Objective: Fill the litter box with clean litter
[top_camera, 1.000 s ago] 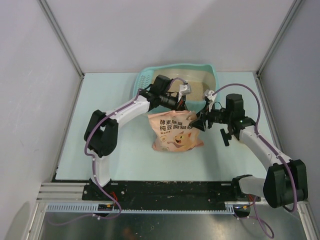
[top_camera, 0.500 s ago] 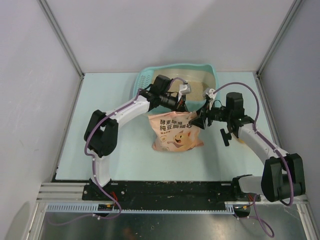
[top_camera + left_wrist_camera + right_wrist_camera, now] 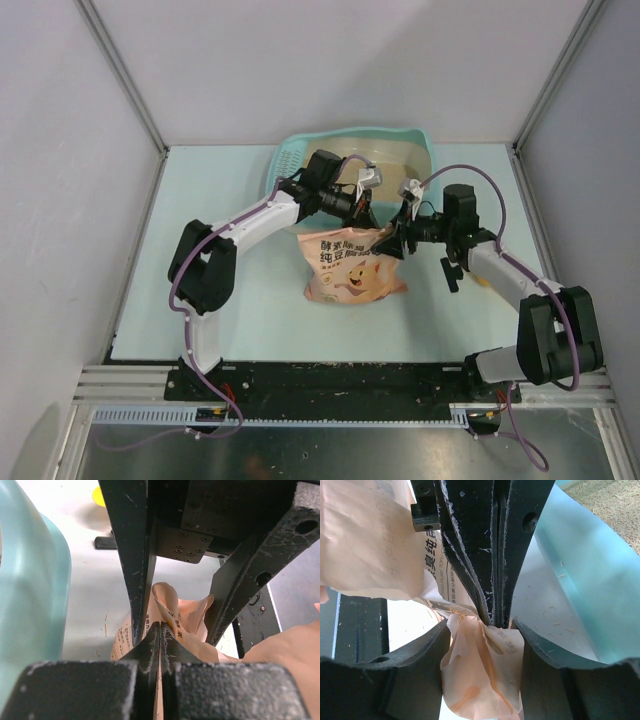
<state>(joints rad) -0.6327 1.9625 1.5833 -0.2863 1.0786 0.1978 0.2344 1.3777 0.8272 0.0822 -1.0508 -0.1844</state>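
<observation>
left gripper (image 3: 364, 218) clamped on pink litter bag (image 3: 352, 272) top edge, right gripper (image 3: 392, 240) closing around bag's 3 o'clock corner, teal litter box (image 3: 350, 136) at bag's 12 o'clock, beige litter (image 3: 607, 500) inside

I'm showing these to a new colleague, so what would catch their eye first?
The pink bag at mid-table stands out first. It is pinched at its top by the left pincer, and the right pincer is closing around it. Just beyond it sits the teal litter box, with beige litter on its floor.

My pincer (image 3: 161, 626) is clamped flat on the pink bag (image 3: 191, 612) at its crumpled top edge; the litter box (image 3: 30, 590) wall curves left of the bag.
</observation>
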